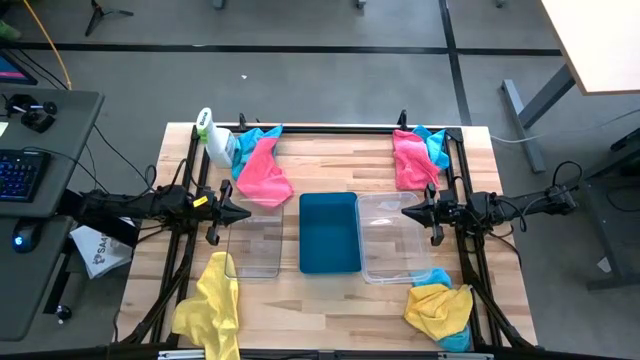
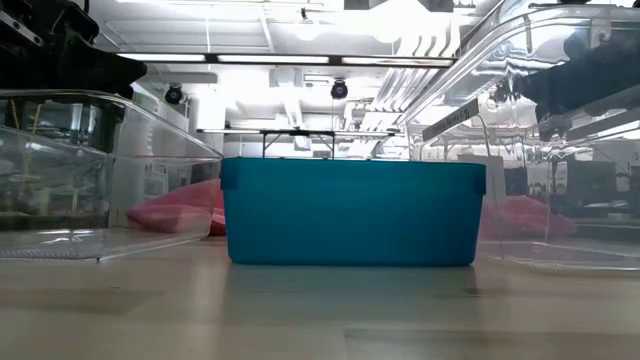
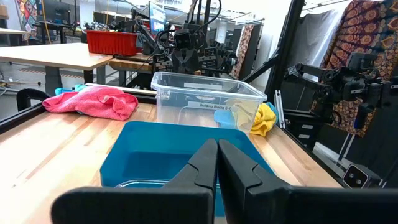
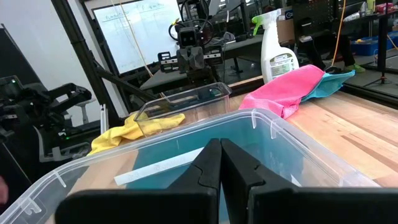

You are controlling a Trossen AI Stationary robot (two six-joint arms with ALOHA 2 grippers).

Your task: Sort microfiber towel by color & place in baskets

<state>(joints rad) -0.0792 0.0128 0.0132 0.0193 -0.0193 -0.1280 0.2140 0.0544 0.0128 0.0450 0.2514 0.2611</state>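
I count three bins in a row mid-table: a clear bin (image 1: 251,247) on my left, the teal bin (image 1: 329,232) in the middle, and a second clear bin (image 1: 394,237) on my right. All three look empty of cloth.

The towels lie in four heaps at the table's corners. Far left: one pink towel (image 1: 263,171) over a blue one (image 1: 256,137), beside the spray bottle (image 1: 214,137). Far right: another pink towel (image 1: 411,160) with a blue one (image 1: 435,142) just behind it. Near left: one yellow towel (image 1: 211,308) hanging over the table (image 1: 330,165) edge. Near right: a yellow towel (image 1: 438,306) lying on blue cloth (image 1: 455,338). That makes two pink, two yellow and at least three blue patches.

My left gripper (image 1: 243,212) hovers at the left clear bin's far end, fingers pressed together on nothing. My right gripper (image 1: 409,212) hovers over the right clear bin's far end, fingers likewise closed and empty.
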